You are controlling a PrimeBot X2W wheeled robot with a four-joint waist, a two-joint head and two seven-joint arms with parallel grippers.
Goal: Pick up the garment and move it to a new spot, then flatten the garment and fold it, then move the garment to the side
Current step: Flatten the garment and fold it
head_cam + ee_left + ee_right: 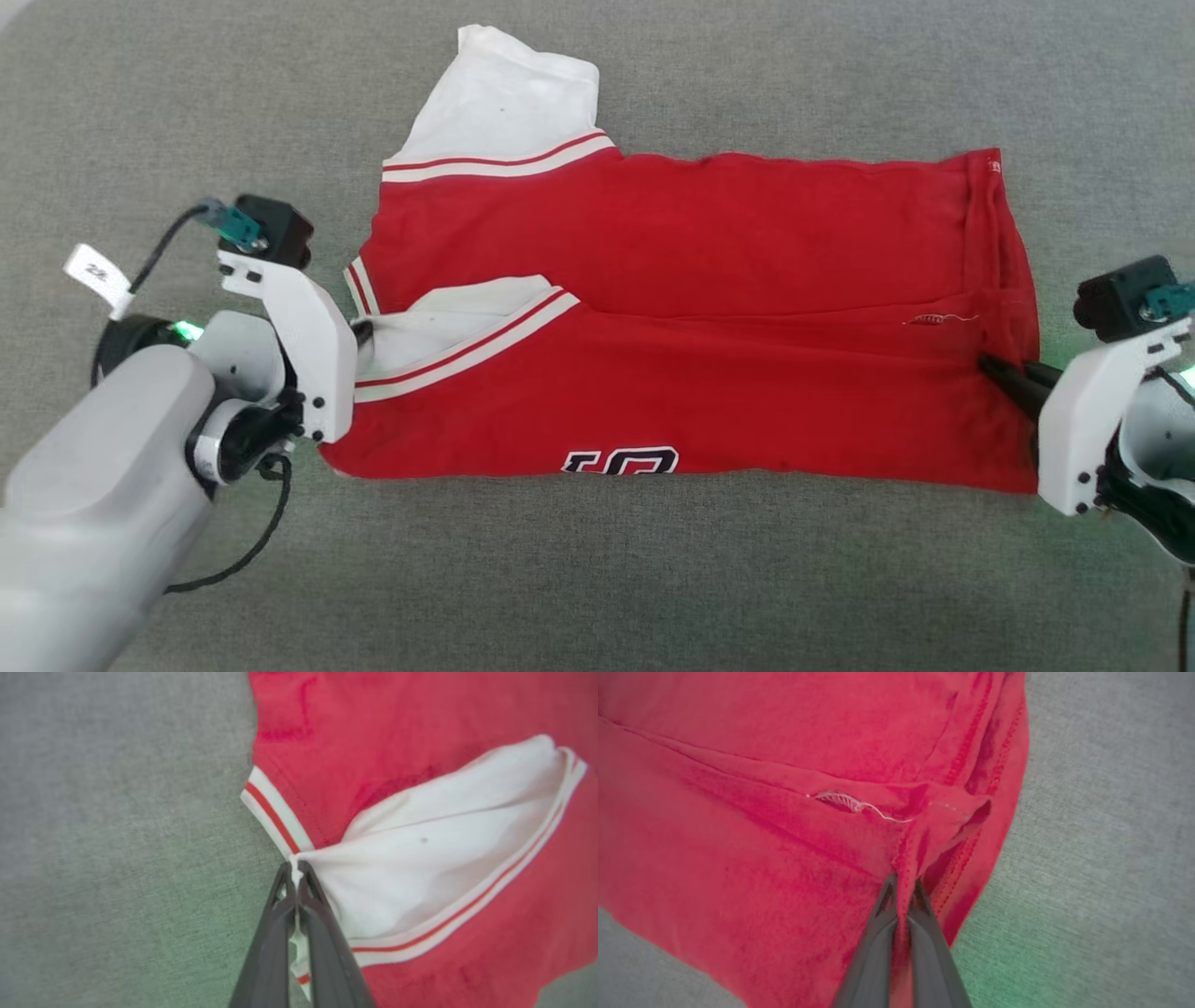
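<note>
I see the garment [691,280] folded lengthwise on the grey fabric surface [597,579], lying between my two arms. My left pincer [294,867] is clamped on its white sleeve [420,858] at the left end. My right pincer [903,884] is clamped on the red hem [971,812] at the right end.

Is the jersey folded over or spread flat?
Partly folded: the garment has its near part doubled over, lettering cut off at the crease, one sleeve lying on the red body.

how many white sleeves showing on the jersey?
2. The far sleeve sticks out past the jersey onto the grey surface; the near sleeve lies folded onto the red body, its edge pinched in the left gripper.
</note>
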